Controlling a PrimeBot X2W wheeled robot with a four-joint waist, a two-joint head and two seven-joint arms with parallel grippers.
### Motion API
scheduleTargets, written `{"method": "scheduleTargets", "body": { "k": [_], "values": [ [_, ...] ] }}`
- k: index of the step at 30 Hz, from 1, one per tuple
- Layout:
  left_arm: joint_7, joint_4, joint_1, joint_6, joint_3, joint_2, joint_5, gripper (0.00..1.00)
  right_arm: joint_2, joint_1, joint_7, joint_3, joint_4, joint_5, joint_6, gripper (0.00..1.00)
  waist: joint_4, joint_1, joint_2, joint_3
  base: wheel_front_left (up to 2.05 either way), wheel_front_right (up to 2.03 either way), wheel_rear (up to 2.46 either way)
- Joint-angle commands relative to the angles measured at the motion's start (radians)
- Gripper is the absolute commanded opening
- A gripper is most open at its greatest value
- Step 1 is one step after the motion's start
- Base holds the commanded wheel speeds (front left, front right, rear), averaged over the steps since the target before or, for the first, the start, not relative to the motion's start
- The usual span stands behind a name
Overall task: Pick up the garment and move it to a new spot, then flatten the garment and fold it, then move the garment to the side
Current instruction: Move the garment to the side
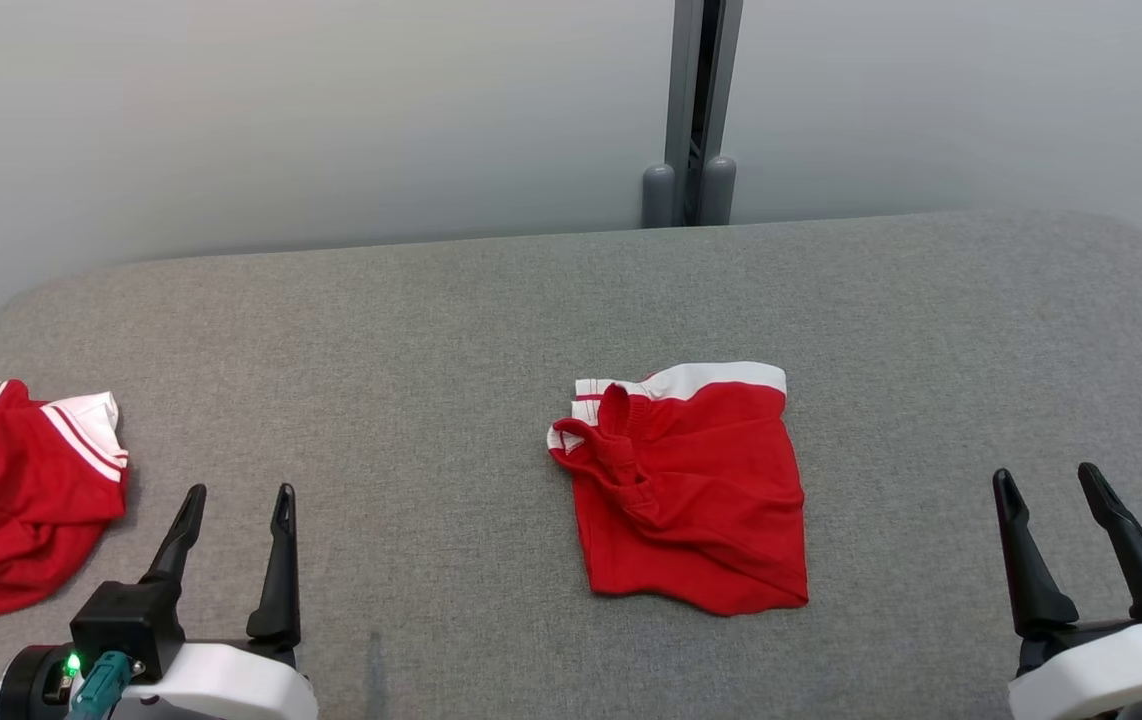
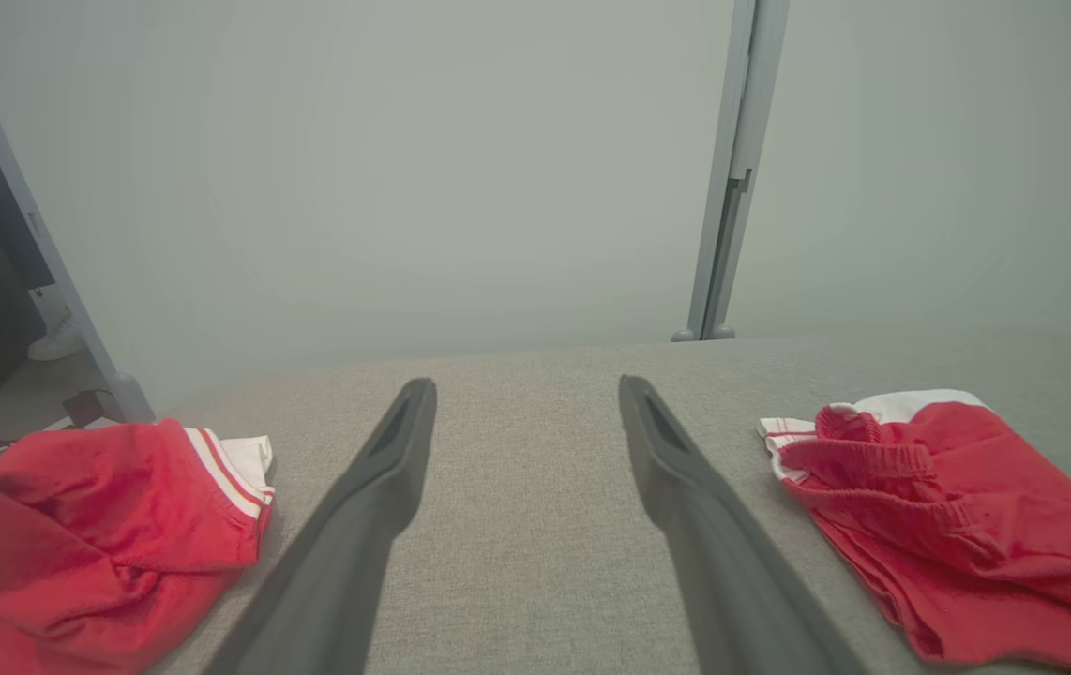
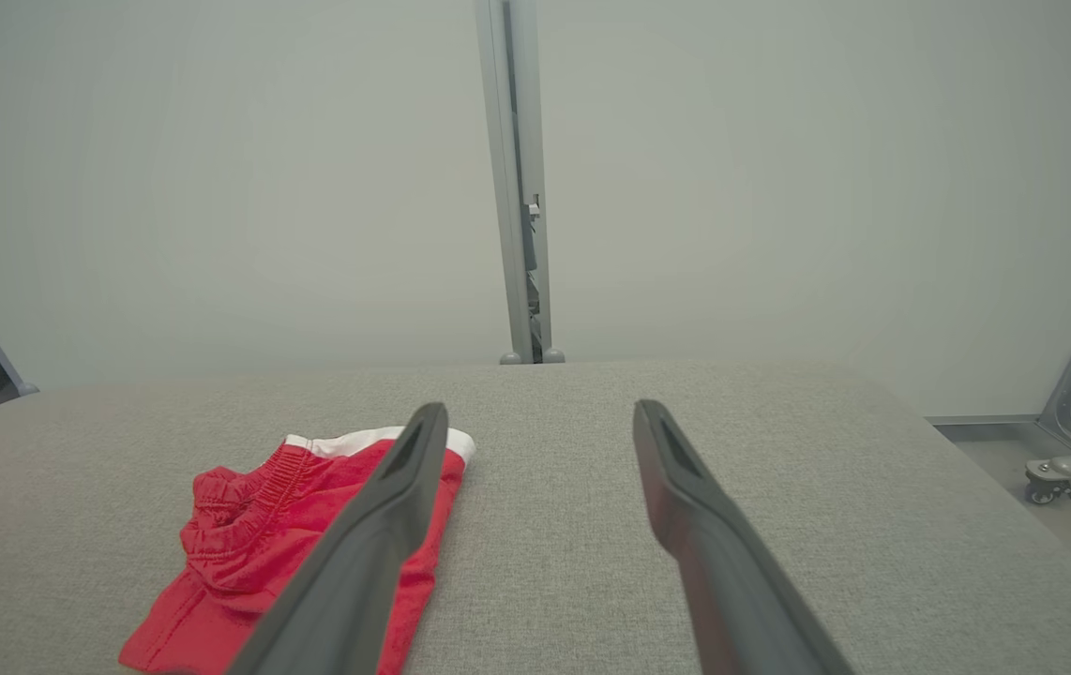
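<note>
Left of folded garment: crumpled red garment, well apart.

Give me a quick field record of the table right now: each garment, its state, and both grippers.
surface: grey fabric table
centre: folded red garment, white band at its far edge, lying flat in a rough rectangle
left edge: crumpled red garment, white striped trim, in a heap
left gripper: open, empty, beside the heap, not touching it
right gripper: open, empty, to the right of the folded garment, apart from it
backdrop: pale wall with a grey post
</note>
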State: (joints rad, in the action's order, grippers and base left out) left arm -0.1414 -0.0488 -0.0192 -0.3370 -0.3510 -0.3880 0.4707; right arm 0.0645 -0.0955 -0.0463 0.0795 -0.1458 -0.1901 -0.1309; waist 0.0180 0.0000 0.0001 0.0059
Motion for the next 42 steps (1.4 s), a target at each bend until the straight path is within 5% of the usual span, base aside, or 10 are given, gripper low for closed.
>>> {"method": "scheduleTargets", "body": {
  "k": [1,15,27,38,39,41,42],
  "values": [
    [0.001,-0.005,-0.007,-0.008,0.001,-0.006,0.004,1.0,0.001,0.004,0.003,0.001,0.002,-0.004,0.0,1.0,0.0,0.0,-0.0001,0.001,0.0,0.0,0.0],
    [-0.001,-0.029,0.061,-0.005,-0.007,-0.004,-0.013,1.0,0.026,0.071,0.011,-0.008,0.074,-0.019,0.0,1.0,0.05,0.0,-0.0001,0.074,0.0,0.0,0.0],
    [-0.029,-0.01,0.167,0.011,-0.02,0.02,-0.026,1.0,0.037,0.228,0.056,-0.109,0.346,-0.078,0.0,1.0,0.152,0.0,-0.0001,0.229,0.0,0.0,0.0],
    [-0.067,0.053,0.223,0.035,-0.025,0.043,-0.013,1.0,0.044,0.347,0.069,-0.171,0.569,-0.117,0.0,1.0,0.169,0.0,-0.0001,0.274,0.0,0.0,0.0],
    [-0.069,0.057,0.224,0.037,-0.025,0.042,-0.013,1.0,0.042,0.345,0.065,-0.178,0.579,-0.123,0.0,0.63,0.168,0.0,-0.0001,0.274,0.0,0.0,0.0],
    [-0.073,0.065,0.229,0.037,-0.023,0.042,-0.012,1.0,0.044,0.345,0.067,-0.195,0.589,-0.131,0.0,0.09,0.161,0.0,-0.0001,0.272,0.0,0.0,0.0],
    [-0.074,0.068,0.231,0.037,-0.022,0.042,-0.013,1.0,0.046,0.347,0.071,-0.2,0.592,-0.136,0.0,0.0,0.158,0.0,-0.0001,0.27,0.0,0.0,0.0]
  ]
}}
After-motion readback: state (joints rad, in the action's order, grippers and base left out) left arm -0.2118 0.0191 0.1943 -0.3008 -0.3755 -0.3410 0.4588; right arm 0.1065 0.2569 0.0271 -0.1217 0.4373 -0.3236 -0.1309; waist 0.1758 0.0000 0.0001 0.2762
